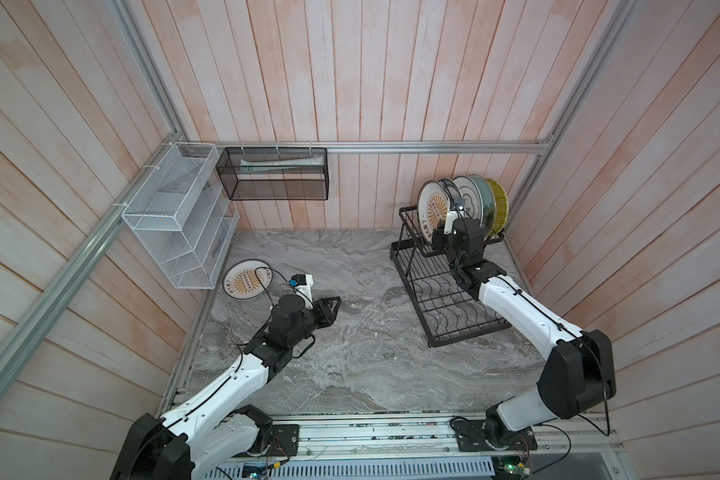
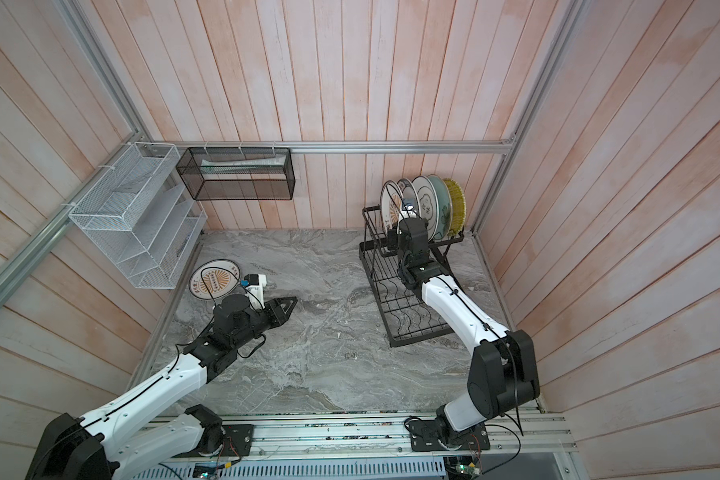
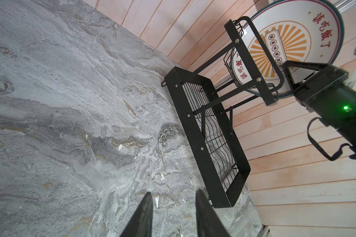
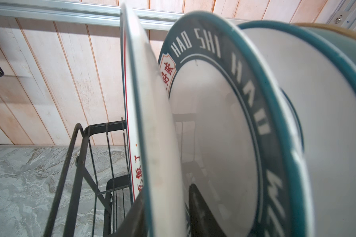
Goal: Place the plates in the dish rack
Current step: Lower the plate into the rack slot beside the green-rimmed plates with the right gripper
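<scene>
Plates [image 1: 462, 203]: five stand upright in the dish rack [image 1: 408, 286], a sunburst plate [image 1: 247, 279] lies on the worktop [image 1: 371, 353] near the empty, parted left pincer [image 1: 334, 309]; right pincer [image 4: 166, 190] straddles the end plate [image 4: 148, 123], grip indeterminable, so advise a straight, gentle withdrawal.

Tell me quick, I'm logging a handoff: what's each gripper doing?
Left gripper: open, empty.
Right gripper: astride the standing sunburst plate; whether it grips cannot be told.
</scene>
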